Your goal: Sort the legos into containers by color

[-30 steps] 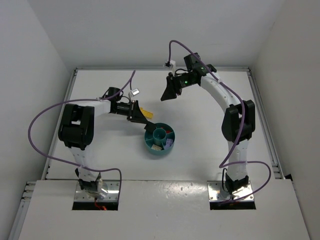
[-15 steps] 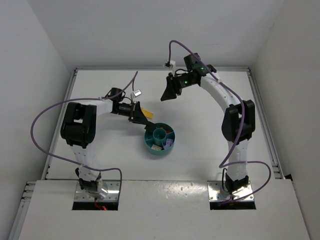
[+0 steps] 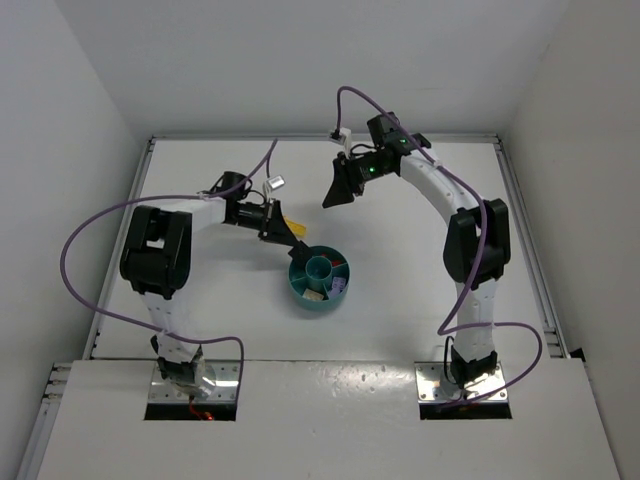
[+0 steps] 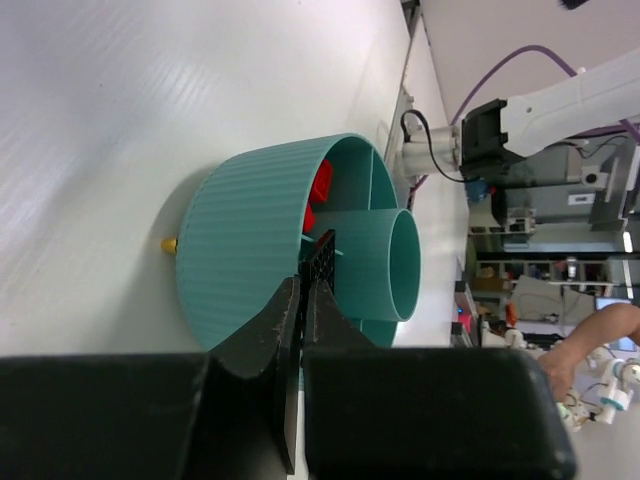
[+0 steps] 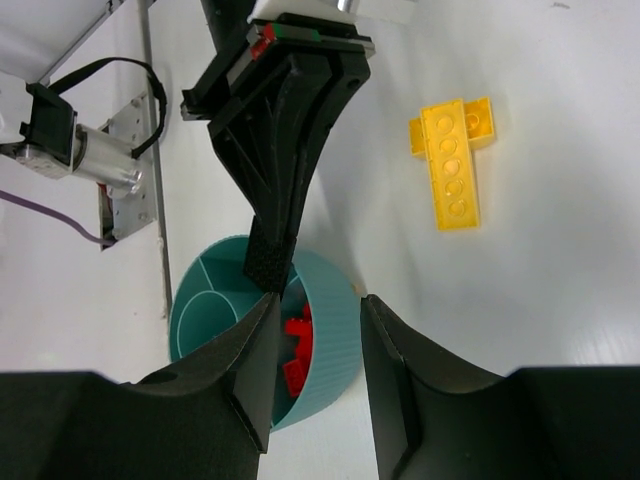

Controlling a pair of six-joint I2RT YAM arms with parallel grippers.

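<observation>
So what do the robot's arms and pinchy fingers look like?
Both arms are white tubes with chunky black joints. A thin purple cable loops out from each arm and back to its base. The left gripper and right gripper have black, wedge-shaped fingers. A tiny green light glows near the right arm's wrist. Each arm stands on a shiny metal plate.

bricks (image 5: 297, 345) in dish (image 3: 320, 297) | left tool (image 3: 297, 243) above rim
</observation>
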